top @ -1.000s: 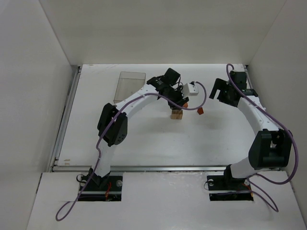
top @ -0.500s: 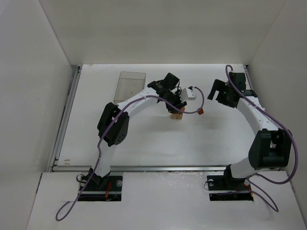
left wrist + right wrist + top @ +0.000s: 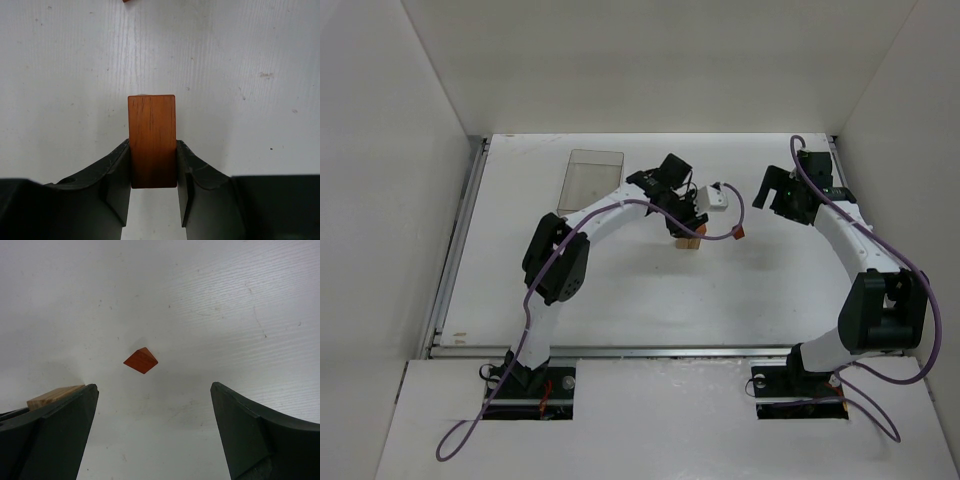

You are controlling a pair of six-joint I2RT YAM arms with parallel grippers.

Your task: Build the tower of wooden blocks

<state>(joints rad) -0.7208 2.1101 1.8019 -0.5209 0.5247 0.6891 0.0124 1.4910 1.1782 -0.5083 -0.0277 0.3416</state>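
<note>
My left gripper [image 3: 152, 150] is shut on a reddish-brown rectangular block [image 3: 152, 130], gripped by its long sides. In the top view the left gripper [image 3: 686, 218] hangs right over the tan blocks [image 3: 691, 242] of the tower and hides most of them. I cannot tell whether the held block touches them. A small reddish-orange wedge [image 3: 739, 233] lies alone on the table to the right of the stack, and shows in the right wrist view [image 3: 141, 360]. My right gripper [image 3: 155, 430] is open and empty, set back from the wedge [image 3: 775, 192]. A tan block edge [image 3: 52, 395] peeks out past its left finger.
A clear plastic rectangular box [image 3: 591, 180] lies at the back left of the white table [image 3: 650, 290]. White walls enclose the table on three sides. A metal rail [image 3: 455, 260] runs along the left edge.
My left gripper, holding the reddish-brown block, has come down and slightly left over the tan blocks, covering more of them. The right arm has barely moved.
</note>
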